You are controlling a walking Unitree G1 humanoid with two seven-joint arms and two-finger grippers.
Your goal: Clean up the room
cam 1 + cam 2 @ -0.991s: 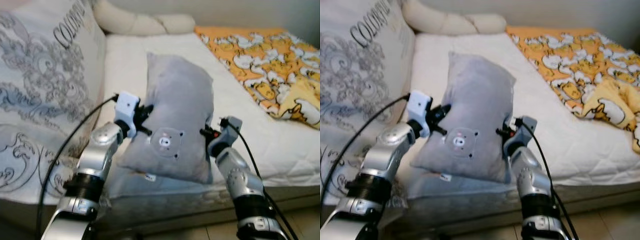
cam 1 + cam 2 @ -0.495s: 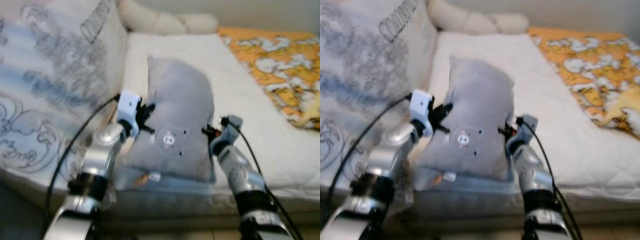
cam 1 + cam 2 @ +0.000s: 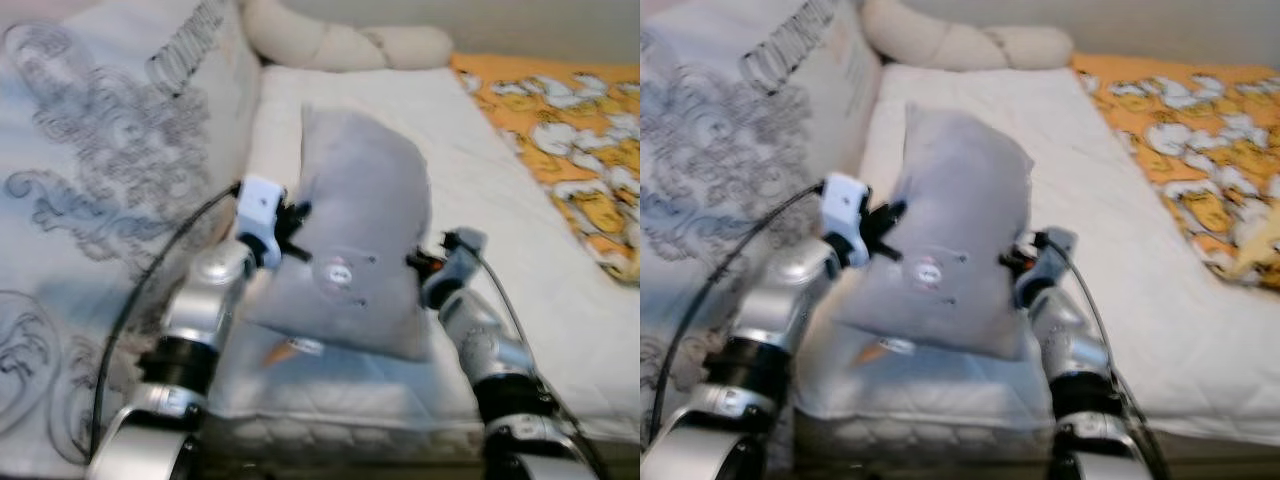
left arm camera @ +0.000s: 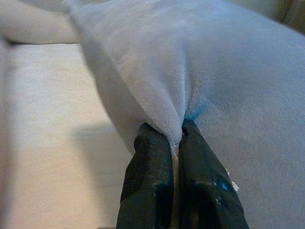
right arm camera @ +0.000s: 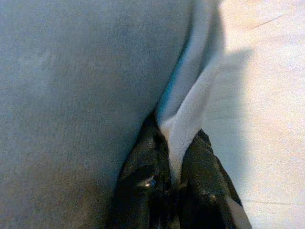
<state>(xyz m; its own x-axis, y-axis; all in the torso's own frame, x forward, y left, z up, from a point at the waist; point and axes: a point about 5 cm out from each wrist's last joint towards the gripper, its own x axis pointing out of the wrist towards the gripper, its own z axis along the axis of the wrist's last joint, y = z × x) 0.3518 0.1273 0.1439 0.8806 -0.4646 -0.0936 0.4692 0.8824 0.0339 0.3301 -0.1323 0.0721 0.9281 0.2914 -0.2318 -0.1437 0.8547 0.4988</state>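
Note:
A grey plush pillow (image 3: 360,240) with a small bear patch hangs upright over the near edge of the white mattress (image 3: 500,200). My left gripper (image 3: 292,228) is shut on the pillow's left edge; the left wrist view has its black fingers (image 4: 152,162) pinching a fold of the grey fabric (image 4: 214,67). At the pillow's right edge my right gripper (image 3: 418,262) is shut on it too, its fingers (image 5: 143,176) clamping a pale seam of the pillow (image 5: 81,71).
A large white cushion with grey ornament print (image 3: 110,190) leans at the left. A cream bolster (image 3: 350,45) lies at the head of the bed. An orange patterned blanket (image 3: 570,110) covers the right side.
The camera has shifted, so the bed sits closer and the floor has left the picture. Both grippers keep their hold on the pillow.

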